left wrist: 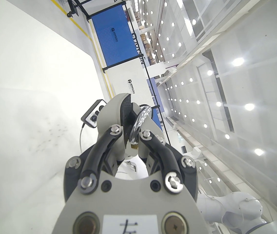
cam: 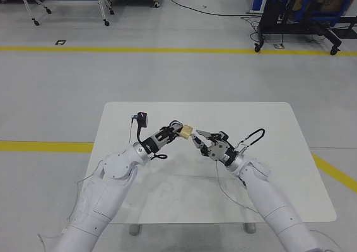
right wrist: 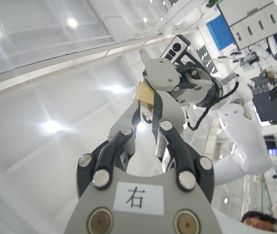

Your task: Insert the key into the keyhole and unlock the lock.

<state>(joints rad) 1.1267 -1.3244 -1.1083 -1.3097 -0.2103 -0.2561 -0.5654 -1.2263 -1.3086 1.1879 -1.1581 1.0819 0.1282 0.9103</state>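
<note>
Above the middle of the white table (cam: 279, 189) the two arms are brought tip to tip, and the brass lock (cam: 186, 131) is held clear of the surface between them. The step in hand is judged to be the seating of the key in the keyhole, which itself cannot be made out. For this to be done well, the lock should be kept rigid by the left gripper (cam: 177, 132) while the key blade is lined up along the keyhole's axis by the right gripper (cam: 198, 138). The key should be pushed straight and gently, and turned only once fully seated, since a skewed push could twist the brass body in its grip. The left jaws are drawn together on the lock, with what appears to be its silver shackle (left wrist: 141, 118) pinched between the pads. The right jaws are nearly together, slightly parted around the small silver key (right wrist: 147, 117), which lies right at the lock's near face.
</note>
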